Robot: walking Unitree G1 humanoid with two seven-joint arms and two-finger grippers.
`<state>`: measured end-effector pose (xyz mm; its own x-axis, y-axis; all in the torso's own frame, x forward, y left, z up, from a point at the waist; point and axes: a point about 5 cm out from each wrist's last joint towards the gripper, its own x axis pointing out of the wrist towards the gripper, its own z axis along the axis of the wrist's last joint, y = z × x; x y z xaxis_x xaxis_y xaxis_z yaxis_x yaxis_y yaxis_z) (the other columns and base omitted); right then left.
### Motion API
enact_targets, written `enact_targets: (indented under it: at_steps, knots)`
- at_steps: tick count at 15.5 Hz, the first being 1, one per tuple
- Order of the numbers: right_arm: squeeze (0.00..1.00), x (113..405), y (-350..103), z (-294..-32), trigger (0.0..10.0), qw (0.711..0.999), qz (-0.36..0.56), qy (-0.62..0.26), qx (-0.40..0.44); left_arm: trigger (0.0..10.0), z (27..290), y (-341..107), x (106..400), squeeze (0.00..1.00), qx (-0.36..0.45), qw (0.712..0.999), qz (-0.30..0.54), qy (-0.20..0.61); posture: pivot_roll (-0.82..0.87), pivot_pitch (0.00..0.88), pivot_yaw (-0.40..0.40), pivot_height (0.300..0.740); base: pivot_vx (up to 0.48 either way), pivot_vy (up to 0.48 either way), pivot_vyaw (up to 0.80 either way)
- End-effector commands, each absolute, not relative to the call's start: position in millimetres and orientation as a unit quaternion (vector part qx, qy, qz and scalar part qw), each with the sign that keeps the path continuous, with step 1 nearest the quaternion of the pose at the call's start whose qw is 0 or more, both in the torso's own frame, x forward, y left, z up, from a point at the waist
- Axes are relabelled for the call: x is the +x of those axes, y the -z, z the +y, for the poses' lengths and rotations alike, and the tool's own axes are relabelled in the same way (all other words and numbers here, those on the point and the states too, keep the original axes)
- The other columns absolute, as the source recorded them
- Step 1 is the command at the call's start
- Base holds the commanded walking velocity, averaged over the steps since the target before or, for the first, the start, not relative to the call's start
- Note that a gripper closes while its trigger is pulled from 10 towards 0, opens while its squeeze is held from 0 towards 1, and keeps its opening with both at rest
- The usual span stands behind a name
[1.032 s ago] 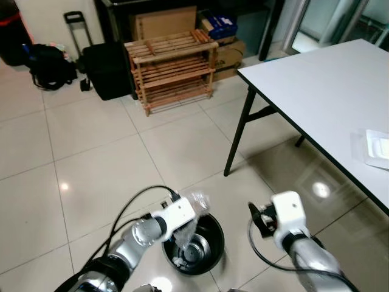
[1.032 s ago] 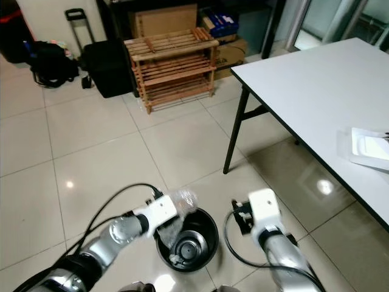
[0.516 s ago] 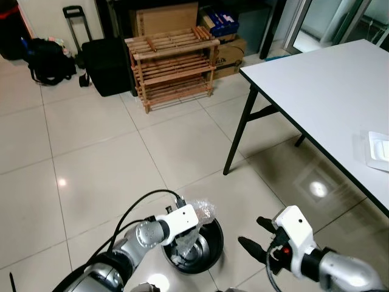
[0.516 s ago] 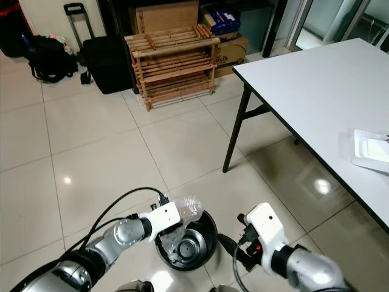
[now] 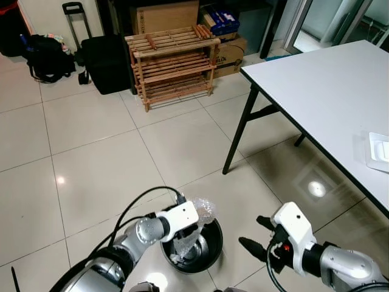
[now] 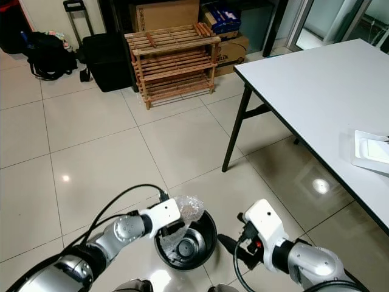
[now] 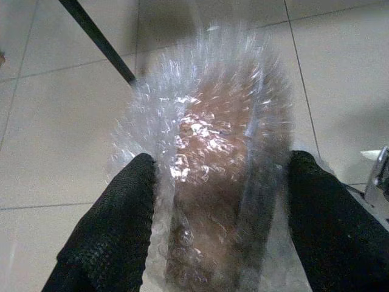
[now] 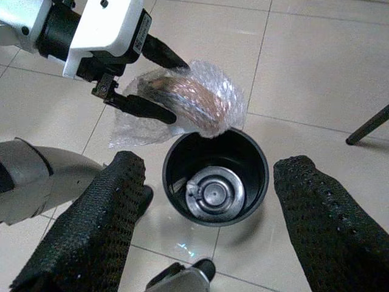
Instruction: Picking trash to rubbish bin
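Above rubbish bin (image 8: 216,176) rim: left gripper (image 8: 146,79) clamped on bubble wrap (image 8: 182,100), not released. Right gripper (image 5: 258,236) spread, empty. Remaining: drop.

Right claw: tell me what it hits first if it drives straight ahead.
Probably the black rubbish bin on the floor, centred between the right claw and its open fingers; depth is uncertain.

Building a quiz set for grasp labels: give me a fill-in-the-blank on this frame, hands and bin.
1. The left hand is shut on a wad of ____ wrap.
2. The wad hangs over the rim of the black ____.
3. The right hand, beside the bin, has its fingers ____ and holds nothing.
4. The white table stands on the robot's ____ side.

Missing words: bubble; bin; open; right
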<state>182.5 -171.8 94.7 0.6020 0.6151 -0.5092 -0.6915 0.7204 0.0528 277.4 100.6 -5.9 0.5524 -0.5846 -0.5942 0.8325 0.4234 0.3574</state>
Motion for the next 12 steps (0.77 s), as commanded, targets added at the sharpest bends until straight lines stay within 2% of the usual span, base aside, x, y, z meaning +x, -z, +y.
enact_targets:
  at_steps: [1,9,10,11,12]
  knots:
    - [0.00,183,-96,-174,10.0,0.892,0.258,-0.364,-0.078,10.0,99,6,277,1.00,0.315,0.818,0.196,0.439,-0.17,0.117,-0.039,0.740,0.000,0.000,0.00]
    - [0.00,186,-96,-171,10.0,0.897,0.250,-0.355,-0.082,10.0,98,4,278,1.00,0.325,0.817,0.184,0.439,-0.16,0.104,-0.033,0.740,0.000,0.000,0.00]
    - [0.00,190,-95,-171,10.0,0.913,0.235,-0.322,-0.084,10.0,104,-1,285,0.86,0.294,0.854,0.171,0.393,-0.15,0.094,-0.018,0.740,0.000,0.000,0.00]
    - [0.00,191,-94,-171,10.0,0.920,0.229,-0.306,-0.082,10.0,107,-4,288,0.86,0.270,0.874,0.166,0.368,-0.14,0.092,-0.015,0.740,0.000,0.000,0.00]
    - [0.00,197,-88,-172,10.0,0.944,0.217,-0.237,-0.081,10.0,115,-13,292,0.00,0.178,0.926,0.148,0.297,-0.11,0.083,-0.009,0.740,0.000,0.000,0.00]
